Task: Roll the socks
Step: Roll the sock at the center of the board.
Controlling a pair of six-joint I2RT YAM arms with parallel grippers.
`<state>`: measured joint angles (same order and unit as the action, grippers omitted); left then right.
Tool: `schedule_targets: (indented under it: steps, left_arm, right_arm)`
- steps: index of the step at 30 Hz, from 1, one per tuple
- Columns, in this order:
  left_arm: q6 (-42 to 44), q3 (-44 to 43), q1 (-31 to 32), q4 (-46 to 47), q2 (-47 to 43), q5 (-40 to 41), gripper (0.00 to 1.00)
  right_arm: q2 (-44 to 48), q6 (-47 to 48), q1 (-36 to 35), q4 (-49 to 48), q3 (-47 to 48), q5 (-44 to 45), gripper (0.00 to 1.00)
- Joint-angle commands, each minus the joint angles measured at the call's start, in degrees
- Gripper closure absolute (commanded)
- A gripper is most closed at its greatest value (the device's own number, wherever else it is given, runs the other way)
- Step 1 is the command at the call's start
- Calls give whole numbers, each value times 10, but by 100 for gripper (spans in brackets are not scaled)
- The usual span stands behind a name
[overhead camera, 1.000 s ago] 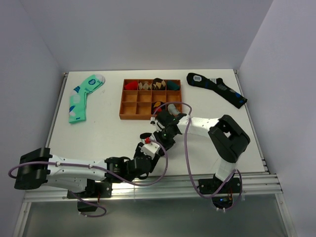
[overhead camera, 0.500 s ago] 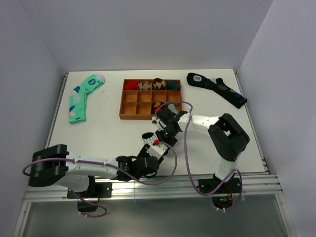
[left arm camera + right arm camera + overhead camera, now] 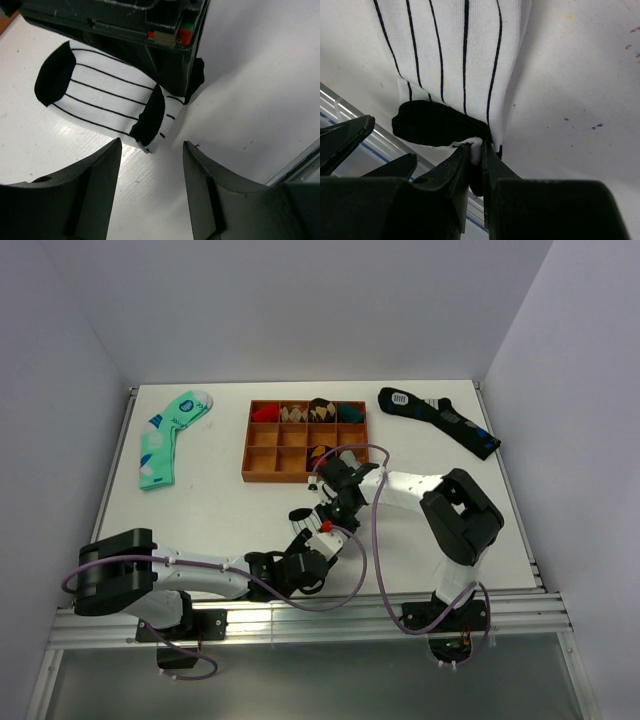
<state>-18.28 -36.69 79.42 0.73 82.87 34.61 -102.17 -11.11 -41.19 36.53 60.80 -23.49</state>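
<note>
1. The left arm is on the move. Its bulky rear link (image 3: 115, 570) has swung in from the far left toward the middle. The arm now lies low along the near edge of the worktop (image 3: 220, 510), with its tip shifted a touch to the right.
2. The left claw (image 3: 151, 152) is released. Its fingers are spread with only bare worktop between them, and it points at the striped sock (image 3: 100, 95) just ahead, near but not touching.
3. The striped sock lies flat at the front middle of the worktop, between the two claws. Its black toe is away to the left in the left wrist view. The end nearest the claws is doubled over, with a black patch showing at the fold.
4. The right claw (image 3: 476, 150) has hardly shifted. It is clenched on the sock's edge, with a sliver of white fabric pinched between its fingers beside that black patch.
5. My read is that the roll is barely begun, perhaps one turn at most. The left arm looks to be lining up a fresh approach while the right claw pins the folded end. If that pinch slips, the fold will likely flop open.
6. Further back, from left to right, sit the mint green sock (image 3: 160, 445), the wooden tray (image 3: 246, 450) and the long black sock (image 3: 445, 420). All three are just where they were.
</note>
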Motion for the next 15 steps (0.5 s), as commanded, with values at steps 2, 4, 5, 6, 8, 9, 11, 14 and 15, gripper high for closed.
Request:
schedule_targets:
  steps: [2, 4, 5, 6, 8, 9, 11, 14, 15]
  left_arm:
    - [31, -19, -4, 40, 4, -3, 42]
    - [33, -20, -8, 44, 11, -9, 42]
    - [34, -19, -10, 47, 12, -10, 42]
    - [35, -19, -12, 49, 14, -11, 42]
    - [37, -21, -15, 52, 22, -14, 42]
    - [39, -22, -18, 52, 24, -13, 42]
    - [38, -22, -20, 53, 28, -12, 42]
    - [39, -23, -27, 57, 31, -18, 42]
    - [39, -23, -30, 57, 32, -19, 42]
  right_arm:
    - [-20, 16, 7, 22, 6, 41, 95]
    - [-22, 18, 8, 23, 6, 41, 95]
    - [-22, 20, 8, 23, 7, 41, 95]
    - [-22, 19, 7, 23, 6, 41, 95]
    - [-22, 21, 8, 23, 6, 42, 95]
    - [-23, 21, 8, 23, 6, 42, 95]
    - [-22, 21, 8, 23, 6, 41, 96]
    - [-22, 23, 9, 24, 6, 42, 96]
    - [-22, 23, 8, 23, 7, 41, 96]
